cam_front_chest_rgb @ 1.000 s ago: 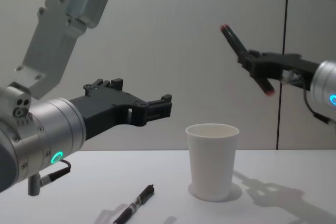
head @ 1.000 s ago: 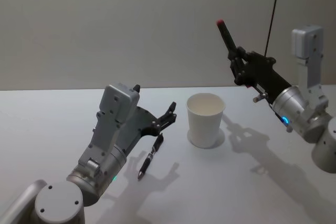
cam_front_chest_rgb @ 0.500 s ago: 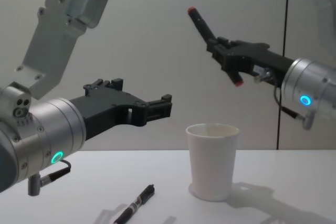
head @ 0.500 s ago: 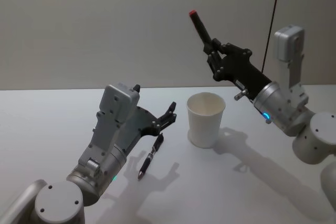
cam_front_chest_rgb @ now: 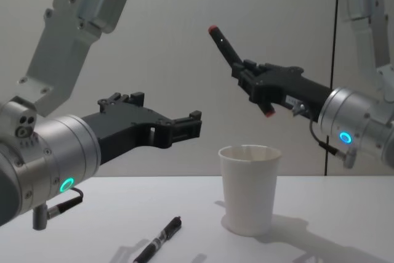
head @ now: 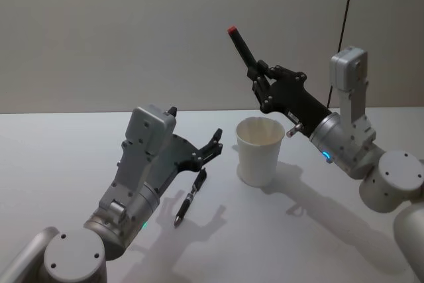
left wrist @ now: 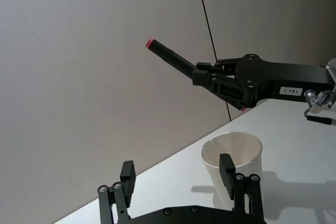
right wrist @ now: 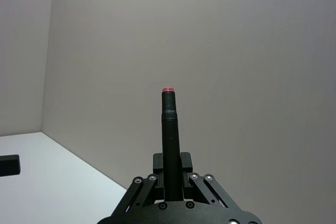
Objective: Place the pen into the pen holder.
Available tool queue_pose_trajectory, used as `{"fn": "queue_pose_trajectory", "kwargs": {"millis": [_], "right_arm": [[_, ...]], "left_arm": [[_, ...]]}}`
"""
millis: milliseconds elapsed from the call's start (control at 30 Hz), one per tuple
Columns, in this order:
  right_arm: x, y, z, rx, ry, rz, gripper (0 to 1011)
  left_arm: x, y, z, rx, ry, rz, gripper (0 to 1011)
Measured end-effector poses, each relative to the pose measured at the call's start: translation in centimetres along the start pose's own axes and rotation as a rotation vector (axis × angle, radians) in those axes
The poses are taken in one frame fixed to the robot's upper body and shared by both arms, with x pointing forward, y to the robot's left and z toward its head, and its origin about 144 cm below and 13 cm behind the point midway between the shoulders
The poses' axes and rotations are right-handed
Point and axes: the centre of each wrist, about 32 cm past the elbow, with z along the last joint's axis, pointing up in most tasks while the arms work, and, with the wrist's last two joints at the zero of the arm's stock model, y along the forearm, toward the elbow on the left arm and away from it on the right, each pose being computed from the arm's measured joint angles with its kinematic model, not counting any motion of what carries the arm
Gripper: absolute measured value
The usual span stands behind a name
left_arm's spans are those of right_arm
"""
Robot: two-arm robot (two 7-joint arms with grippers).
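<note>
A black pen with red ends (cam_front_chest_rgb: 225,44) is tilted in the air, with my right gripper (cam_front_chest_rgb: 248,71) shut on its middle. Its lower red tip hangs a little above the rim of the pen holder (cam_front_chest_rgb: 249,189), a white paper cup standing upright on the table. The head view shows the same pen (head: 241,47), right gripper (head: 260,79) and cup (head: 260,150). The right wrist view looks along the pen (right wrist: 169,129). A second black pen (head: 190,198) lies on the table left of the cup. My left gripper (head: 213,145) hovers open above it, empty.
The white table (head: 318,230) has free room to the right of and in front of the cup. A thin black cable (head: 344,11) hangs down the back wall behind the right arm. The left forearm (cam_front_chest_rgb: 55,152) looms large at the left of the chest view.
My right gripper has carried the red-tipped pen leftward and slightly down, from the right side to above the cup. The left arm and the pen on the table have not moved.
</note>
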Motion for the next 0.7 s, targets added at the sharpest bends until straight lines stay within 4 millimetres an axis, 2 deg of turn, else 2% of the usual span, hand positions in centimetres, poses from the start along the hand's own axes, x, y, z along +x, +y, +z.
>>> {"fn": "queue_pose_trajectory", "kwargs": {"millis": [700], "right_arm": [[-0.7, -0.6, -2.3, -0.034, 0.007, -0.007, 170]], "left_arm": [[0.0, 0.0, 0.0, 0.0, 0.0, 0.0, 1001]]}}
